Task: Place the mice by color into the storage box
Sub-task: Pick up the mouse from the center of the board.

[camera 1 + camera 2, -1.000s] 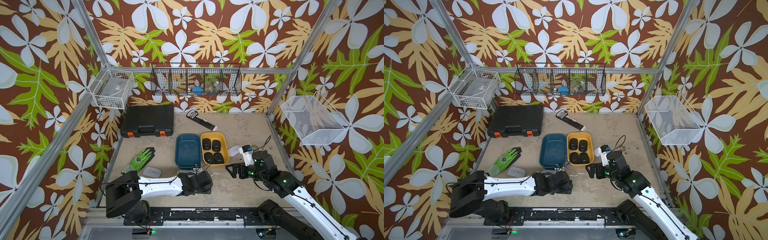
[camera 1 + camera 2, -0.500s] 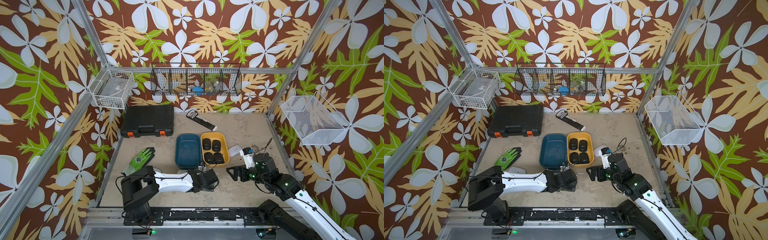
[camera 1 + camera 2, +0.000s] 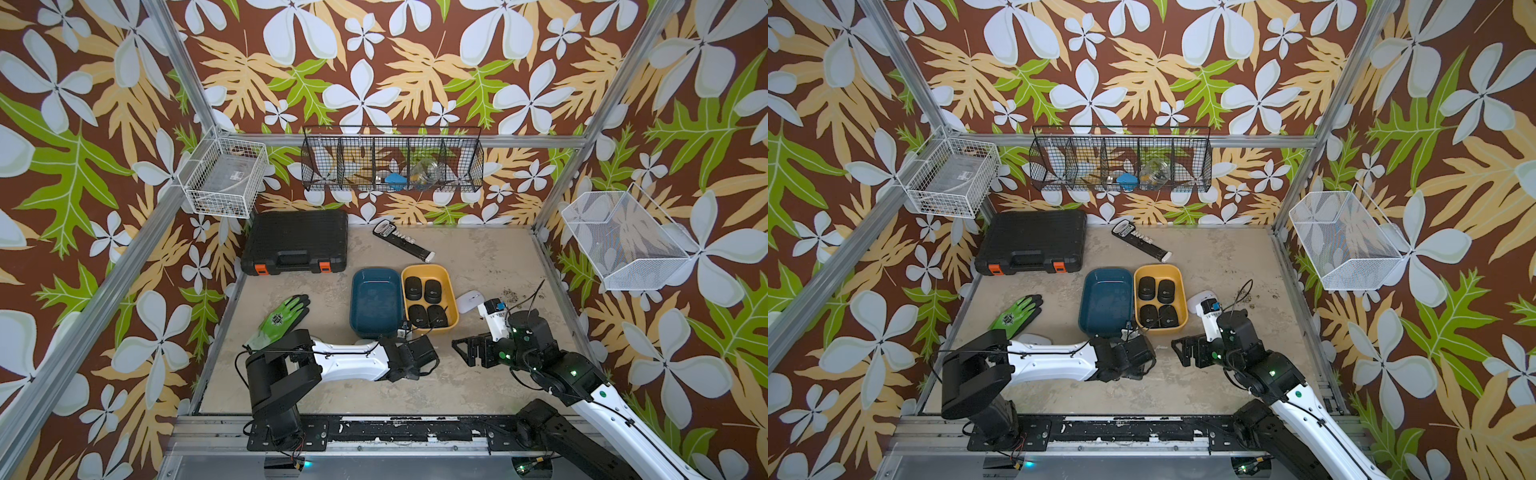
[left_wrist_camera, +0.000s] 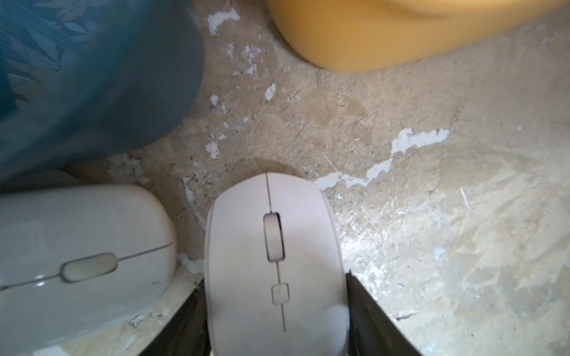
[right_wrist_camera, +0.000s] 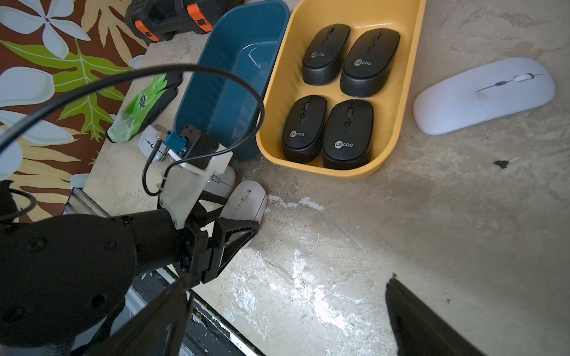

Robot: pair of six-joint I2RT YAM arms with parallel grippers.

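So the left gripper (image 4: 275, 286) was clamped on a white mouse (image 4: 271, 197) on the table (image 4: 431, 215) by the blue tray (image 4: 92, 92), while the right gripper (image 3: 467, 351) sat wide open. The black mice (image 3: 413, 288) were in the yellow tray (image 3: 424, 267).

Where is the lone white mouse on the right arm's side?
In both top views the lone white mouse lies on the table just right of the yellow tray, apart from it.

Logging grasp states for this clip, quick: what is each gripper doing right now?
Left gripper: closed on a white mouse.
Right gripper: open, holding nothing.
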